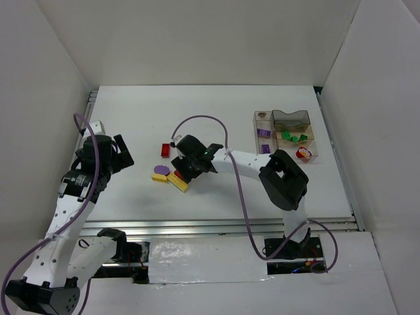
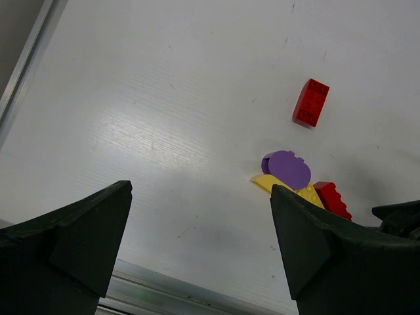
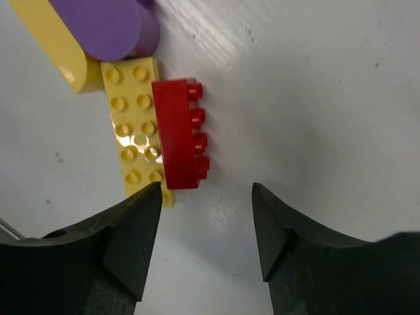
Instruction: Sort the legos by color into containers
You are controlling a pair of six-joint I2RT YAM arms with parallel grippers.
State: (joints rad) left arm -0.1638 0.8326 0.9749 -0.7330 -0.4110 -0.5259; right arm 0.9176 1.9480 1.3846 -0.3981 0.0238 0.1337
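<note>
– Well, where do your loose legos lie?

– Most cluster left of the middle of the table (image 1: 216, 111). A purple round piece (image 3: 108, 26) rests on a yellow rounded piece (image 3: 52, 46). A flat yellow brick (image 3: 134, 131) lies just beside them. A tipped red brick (image 3: 177, 134) lies on its side, studs pointing sideways, touching the flat yellow brick's long edge. A lone red brick (image 1: 165, 150) lies apart from them, farther back.

– And your containers?

– Your tray (image 1: 289, 118) stands well apart, at the right rear of the table. Purple pieces (image 1: 264, 132) sit in its left compartments and green pieces (image 1: 292, 137) in a middle one. A red-and-yellow bit (image 1: 302, 153) sits in the near right compartment.

– How do your grippers stand?

– Your right gripper (image 3: 206, 190) hovers over the cluster, its jaws parted with nothing between them. The tipped red brick lies just beyond the fingertips, nearer one finger than the other. Your left gripper (image 2: 200, 190) hangs over bare table beside the cluster, with its jaws spread wide and empty.
</note>
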